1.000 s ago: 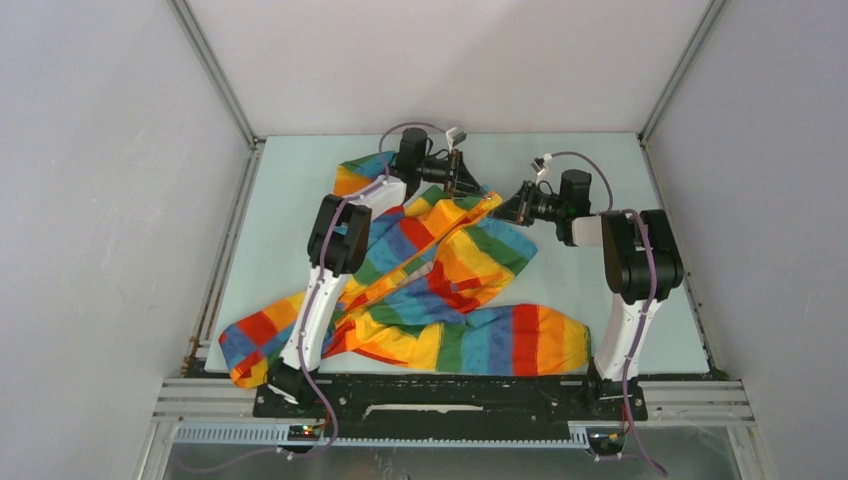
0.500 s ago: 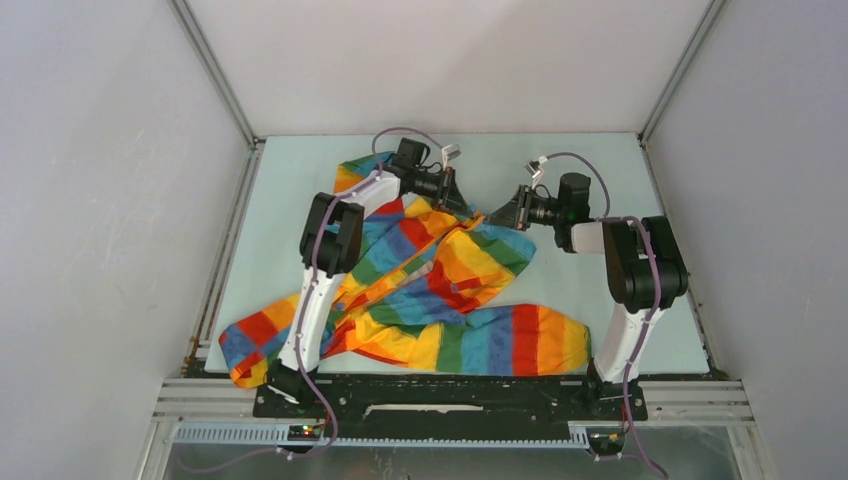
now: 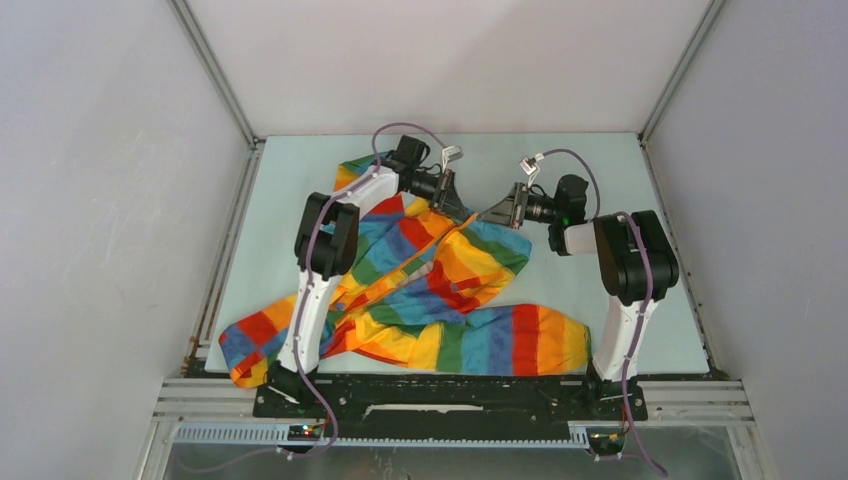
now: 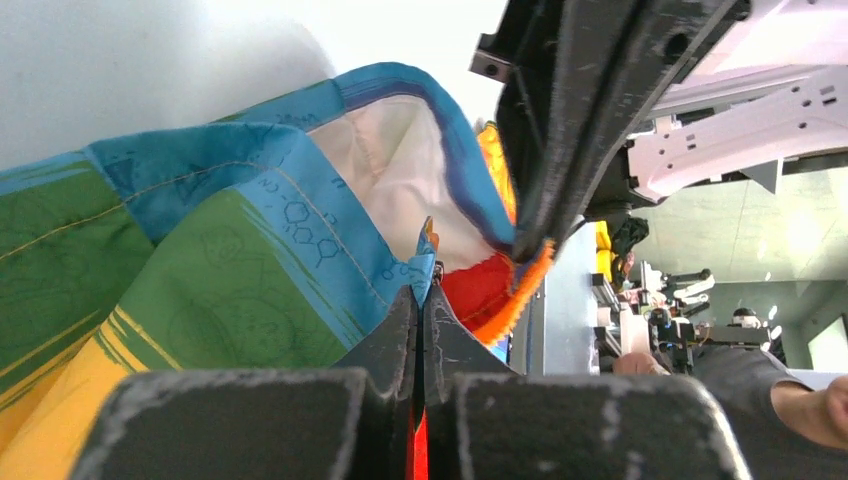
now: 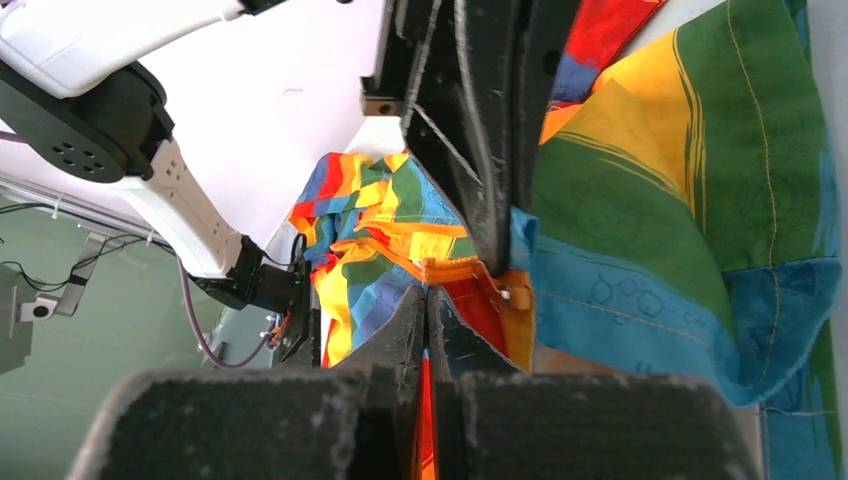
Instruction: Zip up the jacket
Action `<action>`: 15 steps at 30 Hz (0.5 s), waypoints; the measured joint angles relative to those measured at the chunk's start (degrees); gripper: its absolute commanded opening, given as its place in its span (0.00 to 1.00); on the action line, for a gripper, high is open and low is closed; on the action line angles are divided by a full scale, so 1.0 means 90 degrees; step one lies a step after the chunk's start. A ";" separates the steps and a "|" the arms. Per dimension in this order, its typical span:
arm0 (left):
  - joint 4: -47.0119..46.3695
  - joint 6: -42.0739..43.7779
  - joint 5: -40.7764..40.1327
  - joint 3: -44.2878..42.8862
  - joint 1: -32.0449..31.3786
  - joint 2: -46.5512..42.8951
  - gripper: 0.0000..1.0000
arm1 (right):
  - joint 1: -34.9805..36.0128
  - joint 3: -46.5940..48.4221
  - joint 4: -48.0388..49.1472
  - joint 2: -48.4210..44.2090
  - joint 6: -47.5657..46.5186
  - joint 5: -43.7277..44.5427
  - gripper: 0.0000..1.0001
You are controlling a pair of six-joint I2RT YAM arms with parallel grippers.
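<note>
The rainbow-striped jacket point(image 3: 440, 270) lies crumpled across the middle of the table, its orange zipper strip point(image 3: 428, 250) running diagonally. My left gripper point(image 3: 458, 207) and right gripper point(image 3: 488, 215) meet tip to tip at the jacket's far corner. In the left wrist view my left gripper point(image 4: 422, 292) is shut on the blue edge of the jacket point(image 4: 200, 290), next to the frayed orange zipper strip point(image 4: 520, 295). In the right wrist view my right gripper point(image 5: 427, 293) is shut on the orange zipper strip point(image 5: 450, 270), with the jacket point(image 5: 680, 150) to its right.
One sleeve point(image 3: 520, 340) lies along the front right, the other point(image 3: 255, 345) at the front left by the left arm's base. Bare pale-green table point(image 3: 600, 290) lies right of the jacket. Grey walls with metal rails point(image 3: 215, 290) enclose the table.
The two grippers have drawn together at the jacket's far corner: the left one came nearer and slightly leftwards, the right one moved left. The jacket's far corner shifted with them.
</note>
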State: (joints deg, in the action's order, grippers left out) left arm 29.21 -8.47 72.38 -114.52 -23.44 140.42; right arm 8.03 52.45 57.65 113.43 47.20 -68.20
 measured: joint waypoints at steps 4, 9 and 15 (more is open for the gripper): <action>0.0058 0.0041 0.0049 0.0000 0.0032 -0.0189 0.00 | 0.0010 -0.0002 0.0027 0.0024 -0.0034 0.0012 0.00; -0.0498 -0.0517 0.0136 0.0024 0.0097 -0.0316 0.00 | 0.0034 -0.0002 -0.0197 0.0024 -0.0257 0.0068 0.00; -0.2108 -0.1858 0.0333 0.0627 0.0121 -0.0622 0.00 | 0.0049 -0.0015 -0.0340 0.0022 -0.0367 0.0083 0.00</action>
State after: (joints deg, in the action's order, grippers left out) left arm 10.24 -25.19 75.37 -108.88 -22.35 134.82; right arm 8.47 52.31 54.59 113.62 43.90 -67.46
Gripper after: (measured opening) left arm 0.010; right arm 0.007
